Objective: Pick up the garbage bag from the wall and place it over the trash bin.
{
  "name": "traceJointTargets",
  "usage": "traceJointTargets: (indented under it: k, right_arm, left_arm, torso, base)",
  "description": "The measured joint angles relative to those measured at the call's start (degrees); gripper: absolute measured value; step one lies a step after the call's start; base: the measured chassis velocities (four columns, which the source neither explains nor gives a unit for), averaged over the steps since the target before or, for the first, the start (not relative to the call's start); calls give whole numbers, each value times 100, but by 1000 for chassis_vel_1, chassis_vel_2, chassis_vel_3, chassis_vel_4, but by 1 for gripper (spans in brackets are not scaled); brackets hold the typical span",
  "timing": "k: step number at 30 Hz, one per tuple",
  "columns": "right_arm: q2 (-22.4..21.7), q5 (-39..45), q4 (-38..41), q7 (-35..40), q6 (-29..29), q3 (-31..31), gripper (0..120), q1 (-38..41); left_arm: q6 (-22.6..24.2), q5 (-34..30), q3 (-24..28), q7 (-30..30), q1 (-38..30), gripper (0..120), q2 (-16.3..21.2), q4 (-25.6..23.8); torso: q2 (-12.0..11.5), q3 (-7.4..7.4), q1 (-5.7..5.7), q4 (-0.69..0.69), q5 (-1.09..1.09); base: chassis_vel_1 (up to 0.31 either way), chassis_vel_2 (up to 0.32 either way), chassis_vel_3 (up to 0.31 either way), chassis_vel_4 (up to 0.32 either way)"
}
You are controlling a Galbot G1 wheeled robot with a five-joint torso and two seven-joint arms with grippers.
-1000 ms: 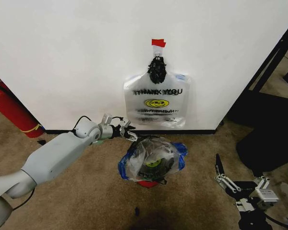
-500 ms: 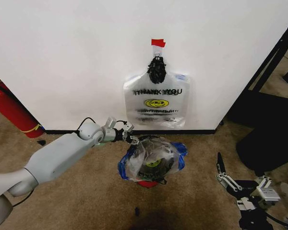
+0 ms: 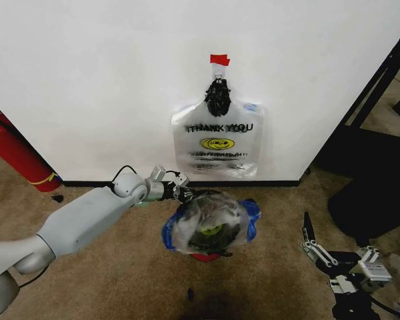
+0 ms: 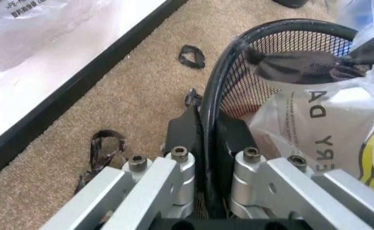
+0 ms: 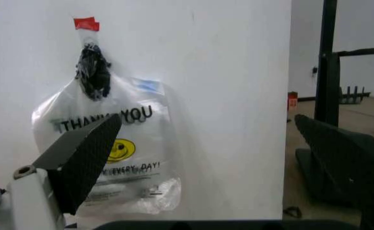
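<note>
The garbage bag (image 3: 210,220), crumpled clear film with blue patches and a yellow smiley, lies bunched over the top of the trash bin (image 3: 203,255), whose red base shows beneath. My left gripper (image 3: 183,191) reaches in from the lower left to the bin's wall-side edge. In the left wrist view its black fingers (image 4: 183,136) straddle the black mesh rim (image 4: 263,43) and are shut on it, with the bag (image 4: 315,124) just inside. My right gripper (image 3: 333,260) hangs open low at the right, its fingers (image 5: 78,163) wide apart. The white wall (image 3: 87,80) stands behind.
Same-printed bags (image 3: 217,143) hang from a black knot (image 3: 218,97) under red tape (image 3: 220,60). A red fire extinguisher (image 3: 13,153) leans at the far left. A black rack (image 3: 380,133) stands at the right. Black scraps (image 4: 192,56) lie on the brown carpet.
My left gripper has moved right and closed on the bin's rim. The bag has shifted slightly on the bin. The right arm has barely moved.
</note>
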Motion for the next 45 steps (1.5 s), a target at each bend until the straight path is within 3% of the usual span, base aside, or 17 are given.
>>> traceJointTargets:
  k: [7, 12, 14, 17, 20, 26, 31, 38, 45]
  right_arm:
    - [14, -33, -18, 37, 0, -28, 100, 10]
    - [16, -58, -21, 80, -34, -58, 100, 29]
    - [8, -58, -29, 129, -88, -63, 100, 46]
    - [2, -64, -25, 155, -137, -68, 100, 58]
    - [1, -79, -21, 175, -165, -72, 100, 65]
    - [-24, -174, -4, 210, -256, -129, 100, 65]
    - [-62, -228, 27, 231, -362, -182, 100, 91]
    - [-130, -320, 51, 306, -548, -261, 100, 227]
    - [-149, -388, 51, 382, -652, -336, 100, 274]
  left_arm:
    - [178, -262, -145, -301, 146, 4, 47, -253]
    - [389, -700, -421, -986, 400, 4, 120, -714]
    - [554, -1196, -711, -1819, 636, 4, 175, -1085]
    - [670, -1695, -1015, -2537, 889, 4, 250, -1371]
    - [680, -1927, -1230, -2817, 1066, 4, 314, -1554]
    - [781, -2490, -2346, -3600, 1822, 4, 491, -2468]
    - [810, -2723, -2844, -4263, 2301, 4, 634, -3126]
    - [598, -3122, -3283, -5746, 3046, 4, 733, -3775]
    - [-67, -3372, -3489, -7032, 3795, 4, 374, -4330]
  torso:
    - [0, 0, 0, 0, -1]
    - [0, 1, 0, 0, -1]
    - [0, 0, -1, -1, -1]
    - [0, 0, -1, 0, 0]
    - [0, 1, 0, 1, -1]
    - [0, 0, -1, 0, 0]
    - [0, 0, -1, 0, -1]
    - [0, 0, -1, 1, 0]
    - [0, 0, -1, 0, 0]
  base:
    - [0, 0, 0, 0]
    - [0, 0, 0, 0]
    - [0, 0, 0, 0]
    - [0, 0, 0, 0]
    - [0, 0, 0, 0]
    - [0, 0, 0, 0]
    - [0, 0, 0, 0]
    - [0, 0, 0, 0]
    - [0, 0, 0, 0]
